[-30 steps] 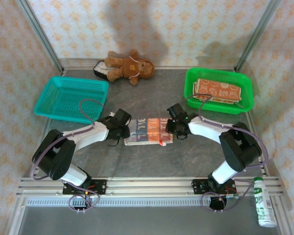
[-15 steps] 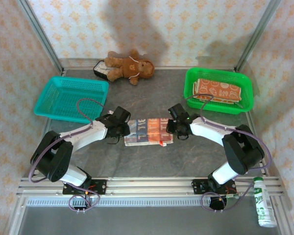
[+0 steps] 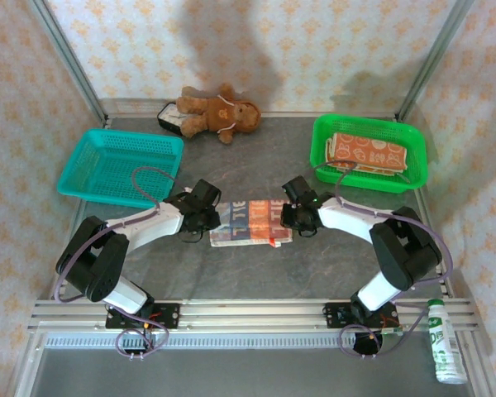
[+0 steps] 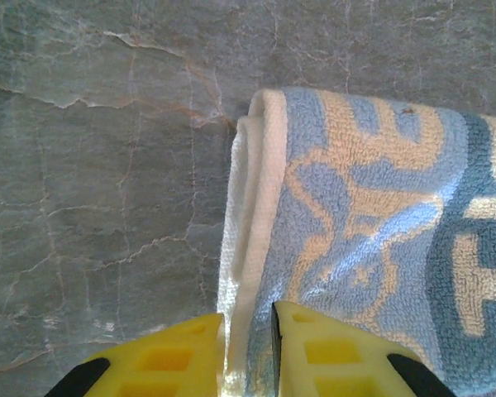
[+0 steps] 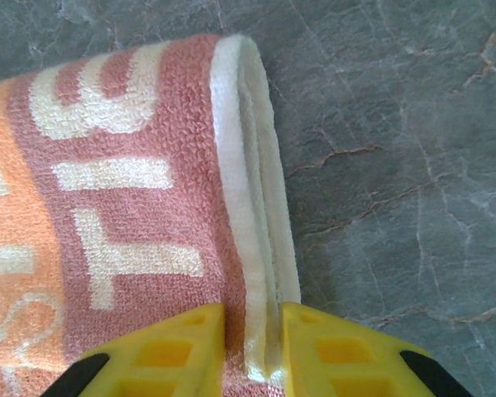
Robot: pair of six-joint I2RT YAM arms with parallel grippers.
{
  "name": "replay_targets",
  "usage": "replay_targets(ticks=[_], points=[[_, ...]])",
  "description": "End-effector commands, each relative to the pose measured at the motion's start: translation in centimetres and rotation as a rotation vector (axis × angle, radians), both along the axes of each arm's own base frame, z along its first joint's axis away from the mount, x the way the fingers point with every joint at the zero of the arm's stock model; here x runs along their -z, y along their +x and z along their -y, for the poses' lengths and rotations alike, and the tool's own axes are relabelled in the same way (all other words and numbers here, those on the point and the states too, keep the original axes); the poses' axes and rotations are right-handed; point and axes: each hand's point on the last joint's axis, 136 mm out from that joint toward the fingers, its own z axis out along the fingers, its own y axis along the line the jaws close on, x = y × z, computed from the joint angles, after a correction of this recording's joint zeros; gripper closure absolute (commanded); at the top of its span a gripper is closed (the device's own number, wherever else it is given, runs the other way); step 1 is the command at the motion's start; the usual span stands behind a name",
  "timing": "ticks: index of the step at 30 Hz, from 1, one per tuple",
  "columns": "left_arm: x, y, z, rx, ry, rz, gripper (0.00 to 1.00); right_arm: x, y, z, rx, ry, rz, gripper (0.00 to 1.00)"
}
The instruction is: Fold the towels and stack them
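a green plastic basket [image 3: 365, 119], rectangular and lattice-walled, is seen beyond and to the right of the lettered towel [image 3: 250, 222]; folded towels [image 3: 368, 153] in orange and cream are stacked flat inside it. a teal basket [image 3: 120, 165] of the same meshed make is set beyond and to the left of that towel. the lettered towel itself is laid on the counter [image 3: 256, 265], a grey stone-patterned surface with pale veins, and is folded into a flat oblong. its looped terry pile is worked with block letters, blue and cream towards its left end, pink and orange towards its right, and its cream hems are doubled into soft rounded folds. the left pincer [image 4: 248, 331] is closing on the fold at the towel's left end, the layers not yet pinched between its yellow fingers; the right pincer [image 5: 252, 331] is likewise closing on the fold at the towel's right end. a brown plush teddy bear [image 3: 219, 110] is lying well beyond the towel.
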Motion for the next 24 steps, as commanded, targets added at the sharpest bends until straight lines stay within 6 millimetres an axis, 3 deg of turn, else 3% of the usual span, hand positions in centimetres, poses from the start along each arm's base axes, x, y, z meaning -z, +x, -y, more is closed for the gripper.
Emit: replay_targets(ticks=[1, 5, 12, 15, 17, 24], points=[[0.2, 0.4, 0.1, -0.010, -0.013, 0.005, 0.78, -0.8, 1.1, -0.3, 0.016, 0.017, 0.029, 0.77], [0.5, 0.3, 0.3, -0.007, -0.026, 0.001, 0.78, -1.2, 1.4, -0.2, 0.013, 0.003, 0.042, 0.76], [0.8, 0.2, 0.1, -0.008, -0.012, -0.009, 0.83, -1.3, 1.7, -0.4, 0.001, 0.001, 0.048, 0.84], [0.8, 0.0, -0.1, -0.012, -0.007, -0.013, 1.00, -1.4, 1.7, -0.3, 0.002, 0.001, 0.050, 0.95], [0.1, 0.0, -0.1, -0.014, -0.011, -0.003, 1.00, -1.7, 1.6, -0.2, 0.002, 0.002, 0.051, 1.00], [-3.3, -0.7, -1.1, -0.027, 0.008, 0.025, 1.00, -3.5, 0.9, 0.4, 0.007, 0.007, 0.075, 1.00]])
